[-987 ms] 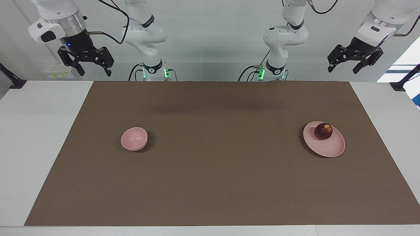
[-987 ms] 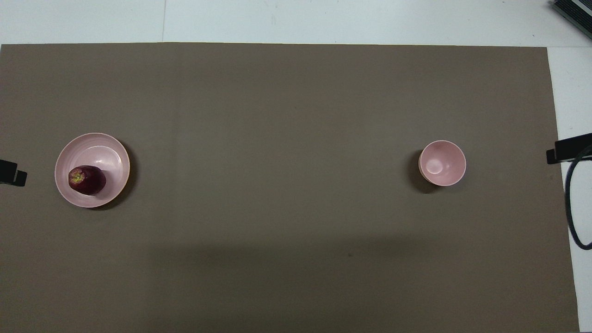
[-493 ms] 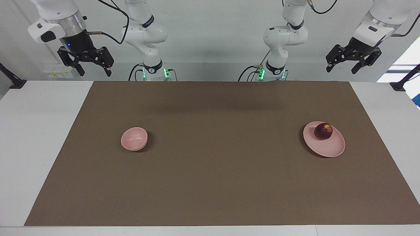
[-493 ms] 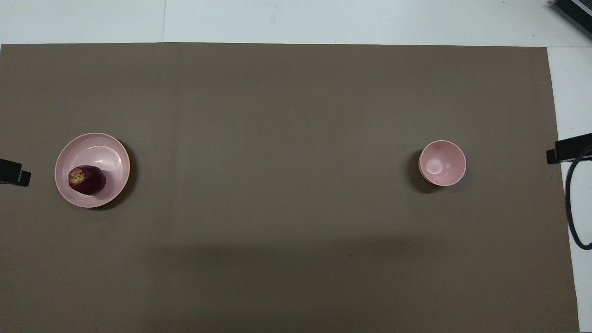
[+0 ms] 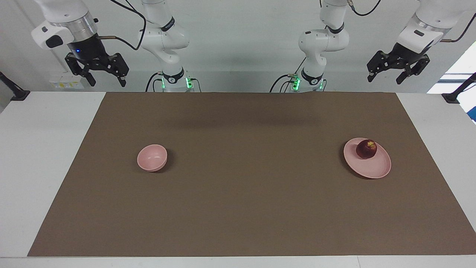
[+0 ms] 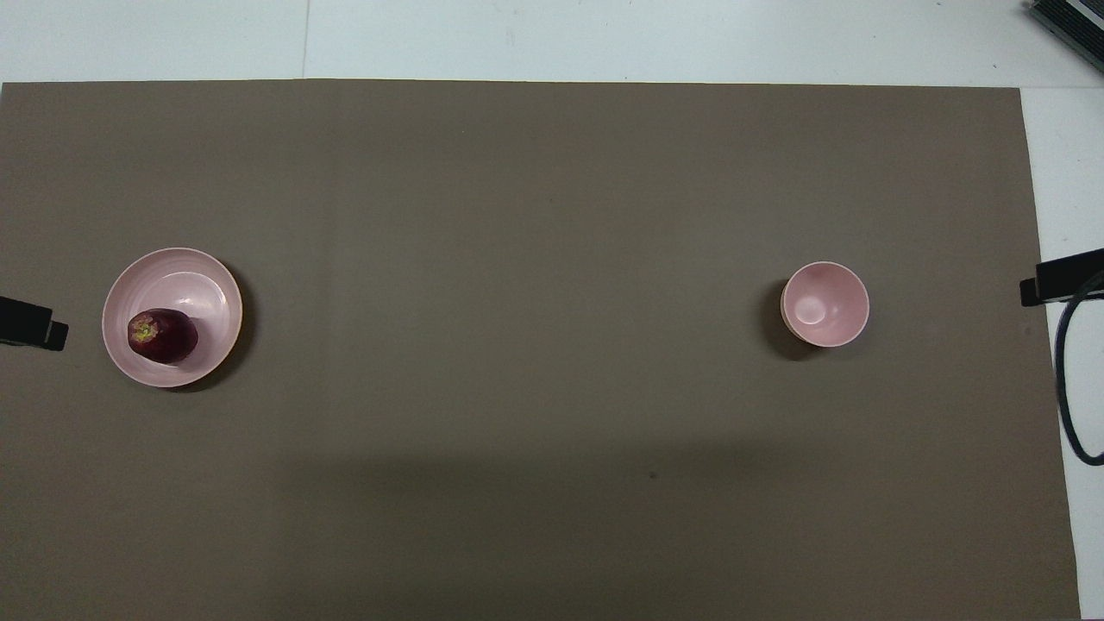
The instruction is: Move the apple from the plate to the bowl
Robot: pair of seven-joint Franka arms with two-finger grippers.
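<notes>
In the facing view, the apple point(image 5: 366, 149) sits on the plate point(image 5: 372, 169), on the part of it nearest the robots, with its yellowish stem patch turned up. The plate lies on the brown mat point(image 5: 245, 208) toward the left arm's end of the table point(image 5: 41, 149). The bowl point(image 5: 152, 158) stands upright and empty on the mat toward the right arm's end, well apart from the plate and about as far from the robots. The left gripper point(image 5: 385, 79) hangs high over the left arm's end of the table, its fingers spread and holding nothing. The right gripper point(image 5: 107, 82) hangs high over the right arm's end of the table, fingers likewise spread and empty.

In the overhead view, the apple point(image 6: 163, 335) lies on the part of the plate point(image 6: 207, 285) nearest the robots and the table's end edge. The bowl point(image 6: 824, 304) shows its bare inside. A dark tip of the left gripper point(image 6: 33, 322) juts in at the edge just beside the plate, not covering it. A dark tip of the right gripper point(image 6: 1063, 277) shows at the mat's point(image 6: 517, 216) end edge, apart from the bowl.
</notes>
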